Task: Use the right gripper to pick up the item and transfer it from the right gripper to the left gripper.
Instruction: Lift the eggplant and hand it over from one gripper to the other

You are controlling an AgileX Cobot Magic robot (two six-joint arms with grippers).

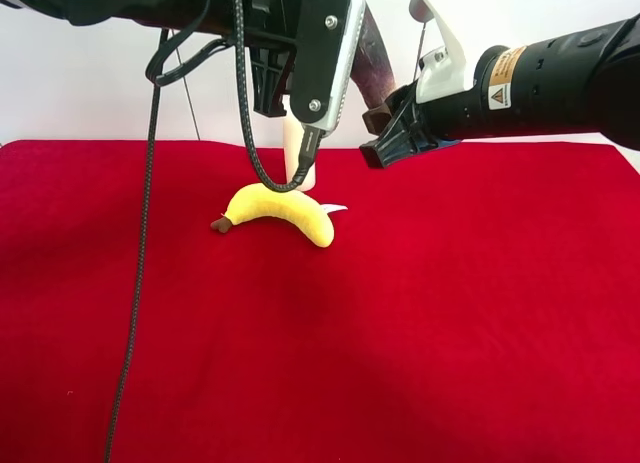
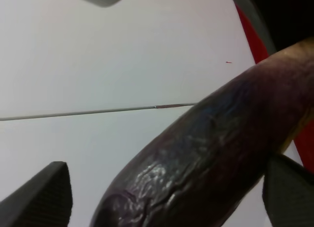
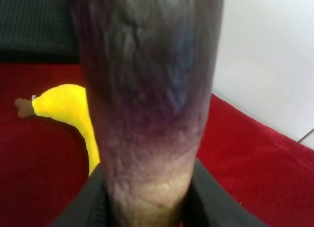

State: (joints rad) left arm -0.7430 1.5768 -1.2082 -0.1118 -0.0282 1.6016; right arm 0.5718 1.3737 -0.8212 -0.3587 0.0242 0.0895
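The dark purple eggplant toy [image 1: 376,65] hangs in the air above the red cloth, its upper part showing between the two arms. My right gripper [image 1: 388,123], on the arm with the white bracket and sticker, is shut on its pale end [image 3: 147,197]. In the left wrist view the eggplant [image 2: 211,153] lies between my left gripper's black fingers [image 2: 41,197], with a gap showing on one side, so the left gripper [image 2: 167,192] is open around it. In the exterior view the silver-grey plate [image 1: 328,58] hides the left fingers.
A yellow plush banana [image 1: 280,211] lies on the red cloth [image 1: 450,313] below the arms. A white upright candle [image 1: 297,153] stands just behind it. A black cable [image 1: 140,263] hangs from the left arm down to the cloth's front.
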